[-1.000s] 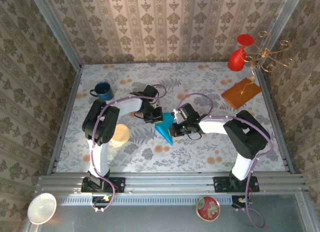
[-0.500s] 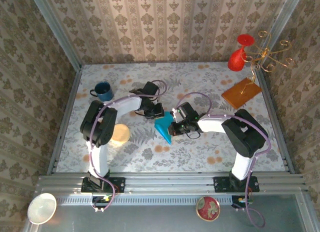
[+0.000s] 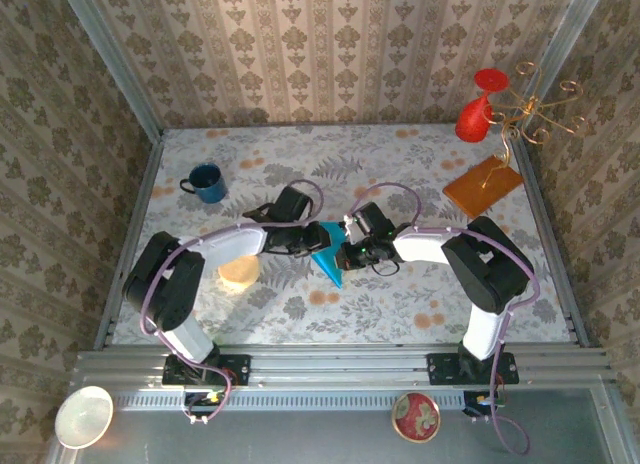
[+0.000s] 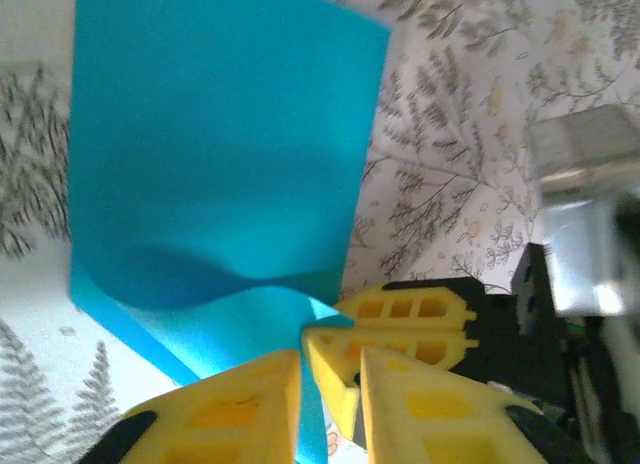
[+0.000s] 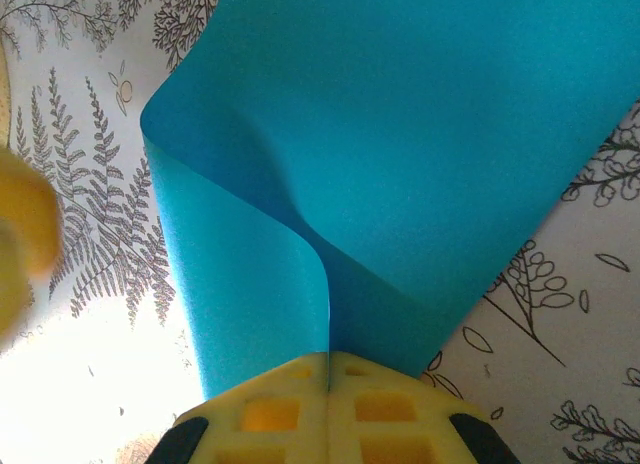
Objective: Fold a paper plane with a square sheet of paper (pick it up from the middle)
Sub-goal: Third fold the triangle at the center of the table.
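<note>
Our right tool (image 5: 328,374) sits at the bottom edge of the right wrist view. Its yellow fingers are pressed together and clamped on a lifted, bowed layer of the teal paper (image 5: 400,134). Our left tool (image 4: 330,384) sits at the bottom of the left wrist view with its two fingers (image 4: 235,409) a little apart. A strip of the paper's edge runs into that gap, beside the tip of the right tool, and the left jaws are not closed on it. In the top view we see both tools meeting at the centre of the frame, the left one coming in from the left and the right one from the right, with the paper between them.

The floral worktop (image 3: 400,304) spreads across the middle of the top view. A gold wire stand (image 3: 545,109) rises at the upper right. Just below it an orange-brown sheet (image 3: 483,186) lies flat. The teal paper rests at the centre, tapering to a point toward the lower edge of the frame. A red vase (image 3: 472,119) stands just left of the wire stand. On the grey ledge along the bottom we see a white bowl (image 3: 83,416) at the lower left and a small red dish (image 3: 415,416) right of centre. A round tan disc (image 3: 238,271) lies left of centre, near the left arm. A blue mug (image 3: 205,181) stands at the upper left, well apart from the paper.
</note>
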